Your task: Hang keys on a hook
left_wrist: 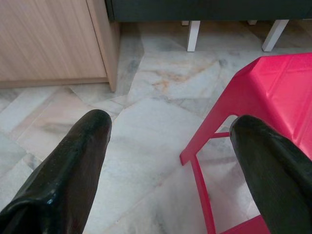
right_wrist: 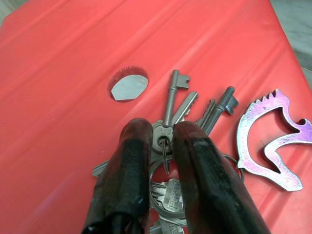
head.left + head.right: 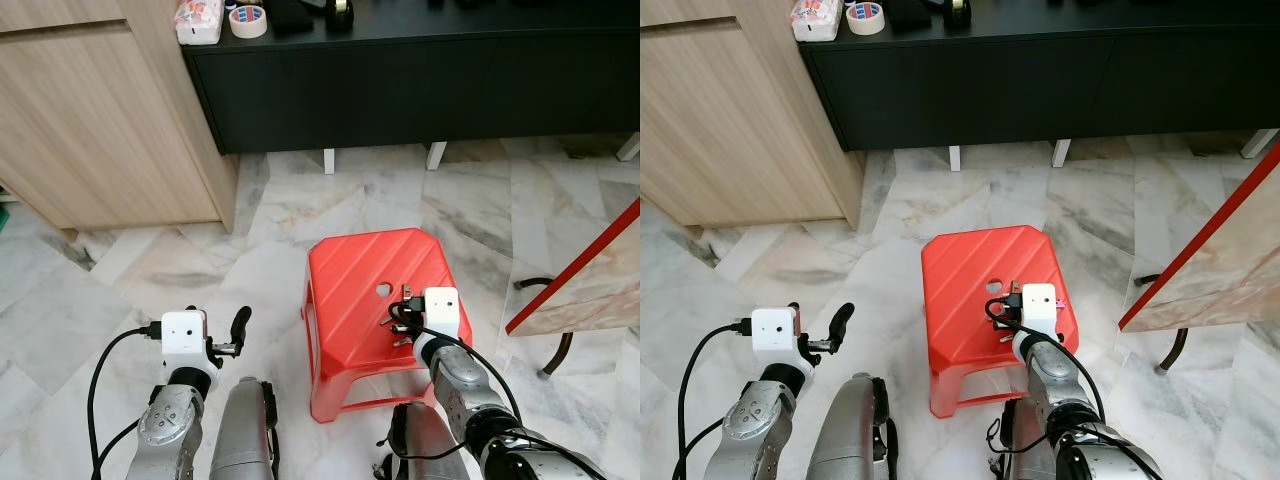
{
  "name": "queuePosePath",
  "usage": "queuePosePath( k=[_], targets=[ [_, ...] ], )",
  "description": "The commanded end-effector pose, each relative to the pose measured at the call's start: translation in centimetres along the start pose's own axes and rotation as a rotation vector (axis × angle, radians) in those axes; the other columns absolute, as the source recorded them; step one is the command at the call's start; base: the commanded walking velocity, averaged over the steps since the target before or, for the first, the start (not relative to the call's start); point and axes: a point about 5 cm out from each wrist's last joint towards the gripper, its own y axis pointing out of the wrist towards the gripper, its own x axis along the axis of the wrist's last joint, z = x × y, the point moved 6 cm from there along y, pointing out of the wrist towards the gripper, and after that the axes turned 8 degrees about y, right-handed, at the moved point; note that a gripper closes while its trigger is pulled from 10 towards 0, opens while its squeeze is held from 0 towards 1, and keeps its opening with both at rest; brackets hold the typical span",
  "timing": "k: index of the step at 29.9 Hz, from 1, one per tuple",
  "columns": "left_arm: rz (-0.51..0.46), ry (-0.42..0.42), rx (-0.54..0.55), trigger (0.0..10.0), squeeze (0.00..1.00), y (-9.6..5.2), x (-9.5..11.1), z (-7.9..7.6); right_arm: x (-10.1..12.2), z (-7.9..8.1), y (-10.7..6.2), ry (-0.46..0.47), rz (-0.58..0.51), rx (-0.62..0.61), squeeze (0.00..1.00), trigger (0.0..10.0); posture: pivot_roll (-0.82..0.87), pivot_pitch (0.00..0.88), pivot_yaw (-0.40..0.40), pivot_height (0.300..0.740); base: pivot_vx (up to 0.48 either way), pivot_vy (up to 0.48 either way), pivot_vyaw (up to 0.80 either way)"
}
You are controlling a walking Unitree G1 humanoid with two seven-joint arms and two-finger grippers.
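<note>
Red plastic stool [image 3: 355, 300] stands on the marble floor [image 3: 150, 270] in front of the robot, w/ a small round hole [image 2: 127, 87] near the middle of its seat. Bunch of keys [image 2: 187, 112] lies on the seat, toward the stool's right edge, just beside the hole on the robot's near side. Several steel keys fan out from a ring; a purple horse-head shaped fob [image 2: 273, 141] lies flat on the seat next to them, closer to the right edge.

Right gripper [image 2: 163, 146] is down over the keys, fingers [image 2: 129, 165] drawn close together around the ring and key heads, w/ only a narrow gap btwn them. They look pinched on the bunch, and the keys rest on the seat, not lifted. In the head views the right wrist's white camera block [image 3: 443, 310] sits over the stool's right side.

Left gripper [image 3: 238, 325] hovers over the floor off the stool's left edge, well apart from the keys, fingers [image 1: 73, 165] spread wide, nothing btwn them.

Beyond the stool: black low cabinet [image 3: 420, 80] on white legs, w/ a roll of tape [image 3: 248, 20] at its top left corner. Light wood cupboard [image 3: 90, 120] to the left of that. Red-edged slab [image 3: 580, 280] leans in at the right.
</note>
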Motion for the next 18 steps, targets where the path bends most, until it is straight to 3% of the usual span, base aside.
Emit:
queuePosePath(
  k=[1, 4, 5, 15, 16, 18],
  targets=[
    [0.046, -0.017, -0.003, 10.0, 0.0, -0.28, -1.21, -0.08, -0.5, 0.07, -0.16, -0.003, 0.005, 0.0, 0.0, 10.0, 0.12, 0.252, 0.02, 0.602, 0.0, 0.0, 0.0],
    [0.046, -0.017, -0.002, 10.0, 0.0, -0.3, -1.22, -0.06, -0.6, 0.25, -0.15, 0.004, 0.009, 0.009, 0.0, 10.0, 0.12, 0.252, 0.02, 0.602, 0.0, 0.0, 0.0],
    [0.047, -0.017, -0.002, 10.0, 0.0, -0.3, -1.24, -0.04, -0.61, 0.41, -0.14, 0.005, 0.011, 0.017, 1.0, 10.0, 0.12, 0.254, 0.019, 0.602, 0.0, 0.0, 0.0],
    [0.048, -0.018, -0.002, 10.0, 0.0, -0.28, -1.31, -0.07, -1.01, 0.63, -0.08, -0.093, 0.045, 0.027, 1.0, 10.0, 0.12, 0.253, 0.017, 0.602, 0.0, 0.0, 0.0],
    [0.049, -0.02, -0.003, 10.0, 0.0, -0.28, -1.35, -0.12, -1.0, 0.49, -0.03, -0.124, 0.056, 0.018, 0.0, 10.0, 0.12, 0.253, 0.016, 0.602, 0.0, 0.0, 0.0],
    [0.05, -0.021, -0.002, 10.0, 0.0, -0.29, -1.37, -0.13, -0.96, 0.42, 0.0, -0.13, 0.058, 0.014, 0.0, 10.0, 0.12, 0.253, 0.016, 0.602, 0.0, 0.0, 0.0]
  ],
)
